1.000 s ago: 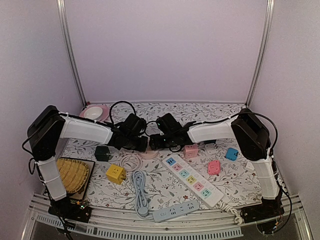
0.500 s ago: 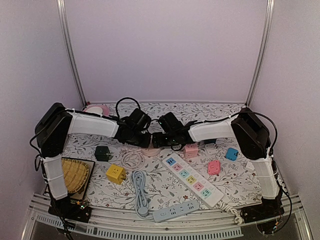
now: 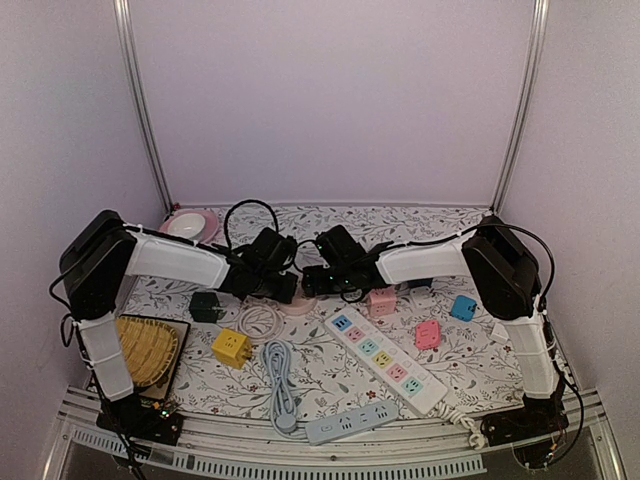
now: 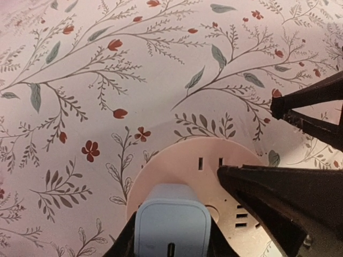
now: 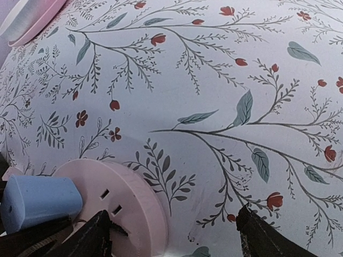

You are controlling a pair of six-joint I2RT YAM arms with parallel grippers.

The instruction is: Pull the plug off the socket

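Observation:
A round pink socket [image 4: 185, 166] lies flat on the flowered table, also seen in the right wrist view [image 5: 120, 201] and from above [image 3: 297, 307]. A pale blue plug [image 4: 171, 219] stands on its face. My left gripper [image 4: 170, 242] is shut on the plug, one dark finger on each side. In the right wrist view the plug [image 5: 40, 201] shows at the socket's left. My right gripper [image 5: 177, 241] is open; its left finger [image 5: 88, 241] rests on the socket's top and the other is over bare table. From above, both grippers [image 3: 283, 285] [image 3: 312, 283] meet over the socket.
A pink plate [image 3: 190, 222] sits at the back left. Nearer are a dark green cube [image 3: 206, 305], a yellow cube [image 3: 232, 347], a coiled white cable [image 3: 262, 322], a long white power strip [image 3: 385, 360], a pink cube [image 3: 381, 301] and a yellow basket [image 3: 143, 350].
My left arm shifted only a little, its gripper staying over the socket. The right arm has held still.

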